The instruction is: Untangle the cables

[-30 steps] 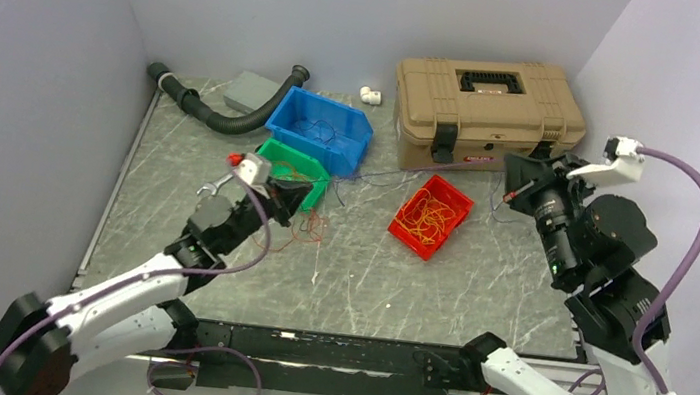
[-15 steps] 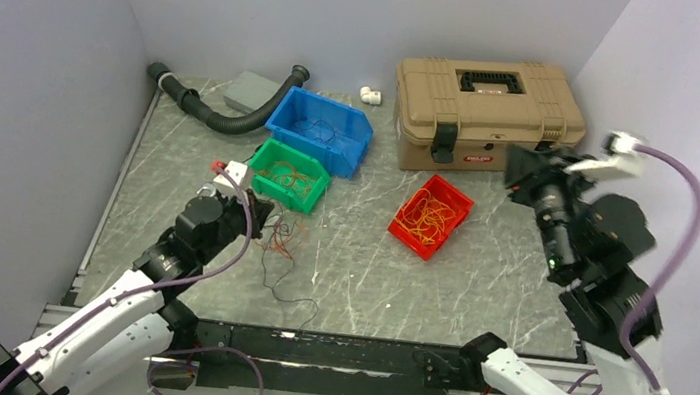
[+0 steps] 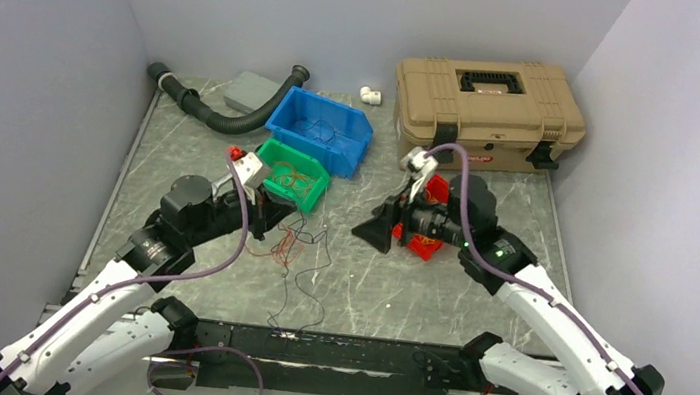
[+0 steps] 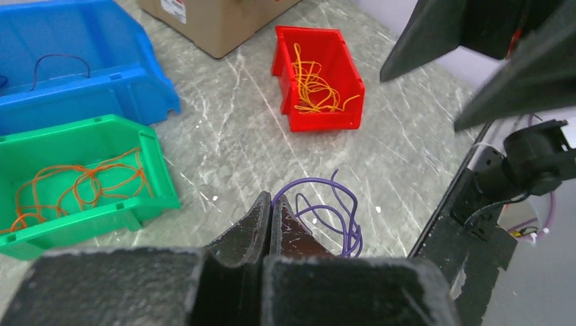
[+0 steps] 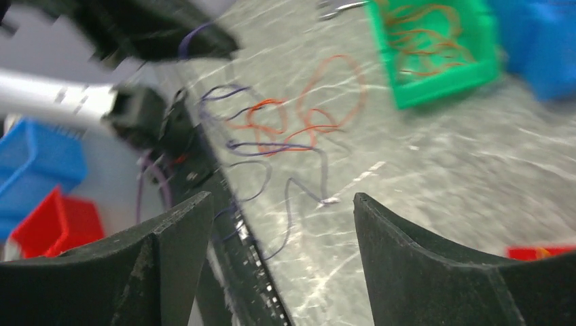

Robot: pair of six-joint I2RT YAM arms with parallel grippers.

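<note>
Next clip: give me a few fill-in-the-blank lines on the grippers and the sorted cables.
The left gripper is ___ on a purple cable.
The right gripper is ___.
The orange cables lie in the ___ bin.
The yellow cables lie in the ___ bin.
Missing words: shut, open, green, red.

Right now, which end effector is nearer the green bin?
Left. The left end effector, shut on a purple cable, sits just beside the green bin's near side; the right end effector hangs open farther off, by the red bin.
</note>
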